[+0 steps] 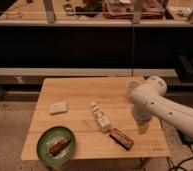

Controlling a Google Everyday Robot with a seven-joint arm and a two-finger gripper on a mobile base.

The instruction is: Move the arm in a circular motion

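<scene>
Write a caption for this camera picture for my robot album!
White robot arm reaches over a wooden table, its claw pointing down beside a snack bar, near a white bottle and green plate.

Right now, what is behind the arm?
A white cup on the table, only its rim showing; the arm covers the rest. The gripper hangs over the table's right side.

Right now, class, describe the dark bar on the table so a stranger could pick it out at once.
Over the right side of the wooden table reaches the cream arm, its gripper pointing down near the front edge. Just left of that gripper lies the bar, next to the white bottle. Unlike the bottle, it is dark and flat.
</scene>
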